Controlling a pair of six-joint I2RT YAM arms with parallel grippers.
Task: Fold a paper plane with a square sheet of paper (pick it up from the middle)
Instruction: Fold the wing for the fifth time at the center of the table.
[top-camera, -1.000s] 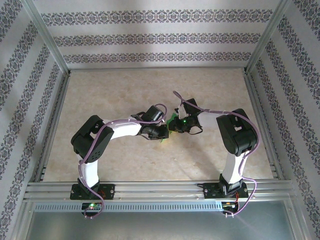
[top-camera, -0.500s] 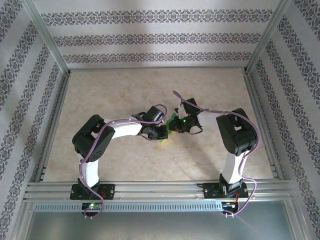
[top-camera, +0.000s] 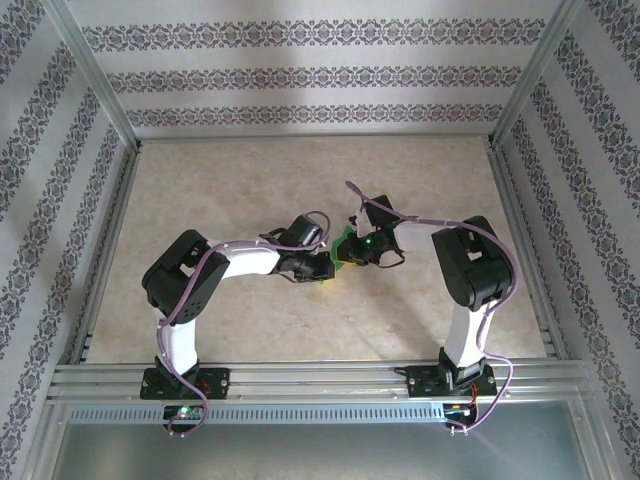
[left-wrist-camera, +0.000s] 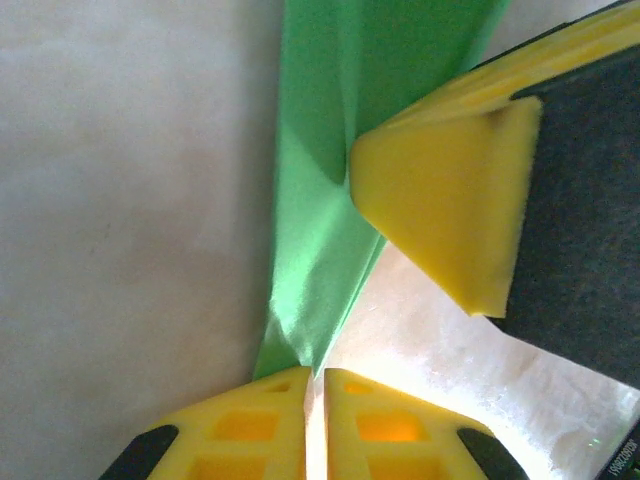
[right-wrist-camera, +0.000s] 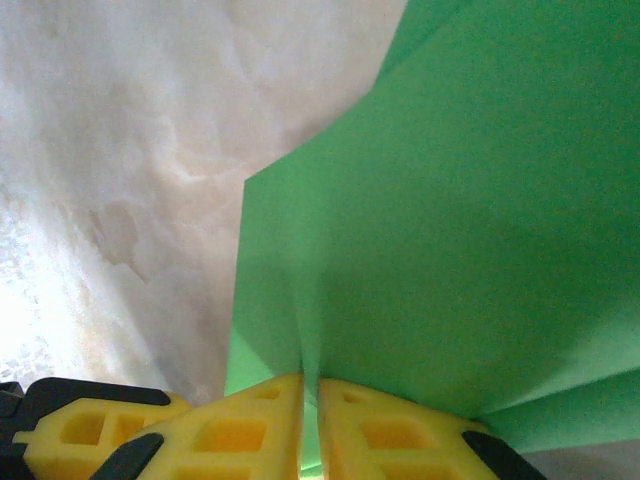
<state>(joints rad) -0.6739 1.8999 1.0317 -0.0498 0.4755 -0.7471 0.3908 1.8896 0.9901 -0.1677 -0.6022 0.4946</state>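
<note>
Green paper clamped by both grippers near the table middle.
From above, it is held between left gripper and right gripper, equally near. In the left wrist view its narrow end is pinched, the long axis running straight away. In the right wrist view a creased edge is pinched likewise.

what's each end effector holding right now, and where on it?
Both pinch the folded green paper. The left end effector is shut on its narrow pointed end; the right end effector is partly closed on a creased edge of the wider part.
</note>
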